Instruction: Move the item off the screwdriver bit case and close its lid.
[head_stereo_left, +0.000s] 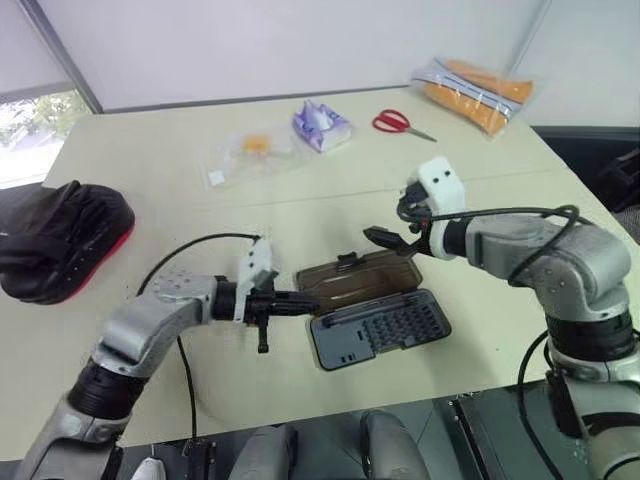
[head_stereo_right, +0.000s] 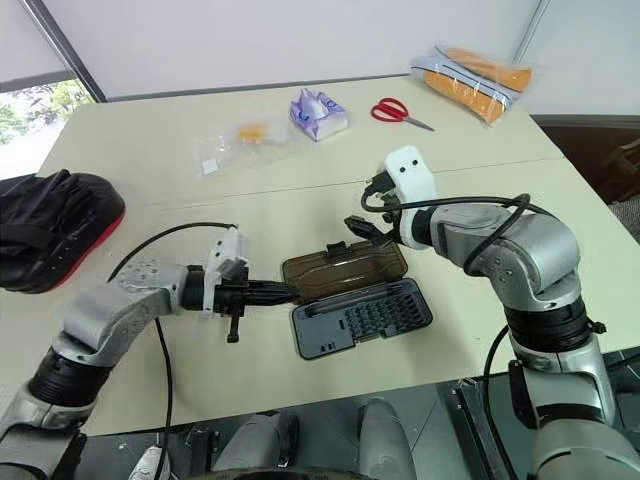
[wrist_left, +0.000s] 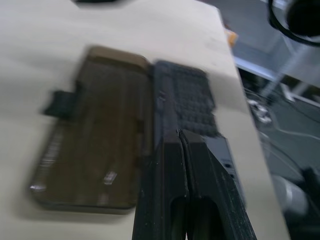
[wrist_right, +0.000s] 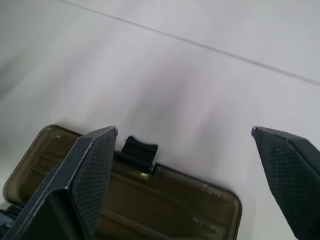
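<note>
The screwdriver bit case (head_stereo_left: 380, 328) lies open near the table's front edge, its dark grey tray full of bits. The smoky brown lid (head_stereo_left: 355, 280) lies flat behind the tray, with its black latch tab (head_stereo_left: 347, 260) on the far edge. Nothing rests on the tray or the lid, and I cannot tell which object on the table is the item. My left gripper (head_stereo_left: 312, 300) is shut and points level at the case's left end, its tip (wrist_left: 180, 132) over the hinge line. My right gripper (wrist_right: 185, 132) hangs open just above the lid's far edge, near the tab.
A black pad with a red rim (head_stereo_left: 60, 240) sits at the left edge. Across the back lie a clear plastic bag (head_stereo_left: 245, 150), a purple tissue pack (head_stereo_left: 320, 125), red scissors (head_stereo_left: 395, 122) and an orange packet (head_stereo_left: 475, 92).
</note>
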